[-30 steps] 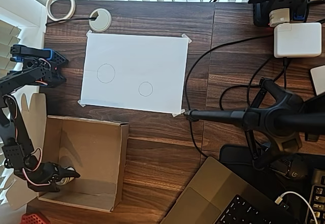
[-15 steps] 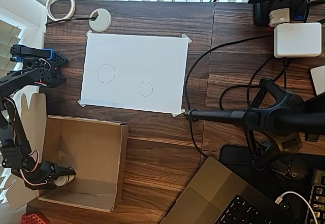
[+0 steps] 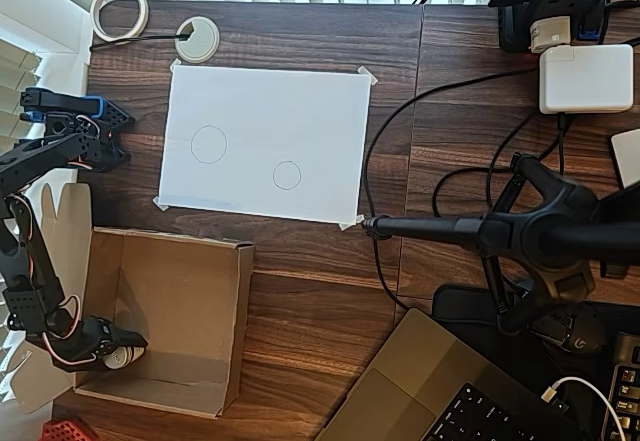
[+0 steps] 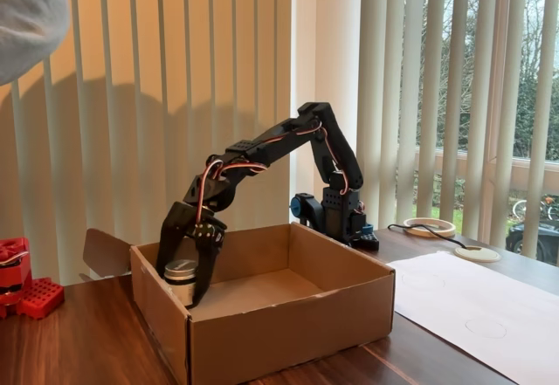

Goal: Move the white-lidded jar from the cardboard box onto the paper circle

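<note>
Black jointed robot arm [image 4: 262,154], reaching down into a large brown corrugated cardboard box [image 4: 288,324] with open flaps. Two-finger gripper [image 4: 185,271]: fingers straddle a small short jar with a whitish-grey lid [image 4: 181,270] and appear closed against its sides. Jar position: left end of the box in the overhead view [image 3: 118,357], at about rim height in the fixed view. White paper sheet [image 3: 265,141], taped to the dark wooden table [image 3: 330,291], close beside the box; smaller pencil-drawn circle [image 3: 287,175] on it stands bare.
</note>
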### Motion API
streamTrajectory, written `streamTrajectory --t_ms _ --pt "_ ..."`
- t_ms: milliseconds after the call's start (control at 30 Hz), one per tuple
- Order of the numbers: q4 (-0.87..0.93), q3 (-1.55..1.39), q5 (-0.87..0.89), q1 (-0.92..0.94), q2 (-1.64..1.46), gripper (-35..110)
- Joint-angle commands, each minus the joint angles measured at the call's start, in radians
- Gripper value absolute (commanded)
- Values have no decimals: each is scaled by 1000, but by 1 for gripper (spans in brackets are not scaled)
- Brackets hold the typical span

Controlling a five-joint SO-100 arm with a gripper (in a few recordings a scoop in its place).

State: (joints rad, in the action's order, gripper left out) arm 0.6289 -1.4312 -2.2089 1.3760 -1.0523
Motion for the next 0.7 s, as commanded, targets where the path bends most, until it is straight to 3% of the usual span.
streamTrajectory --t_ms 0,133,500,667 --pt "5 3 11 5 -52 17" --pt "28 6 37 -14 -75 11" --pt "236 152 193 -146 -282 10" --pt "244 242 229 -206 -365 9"
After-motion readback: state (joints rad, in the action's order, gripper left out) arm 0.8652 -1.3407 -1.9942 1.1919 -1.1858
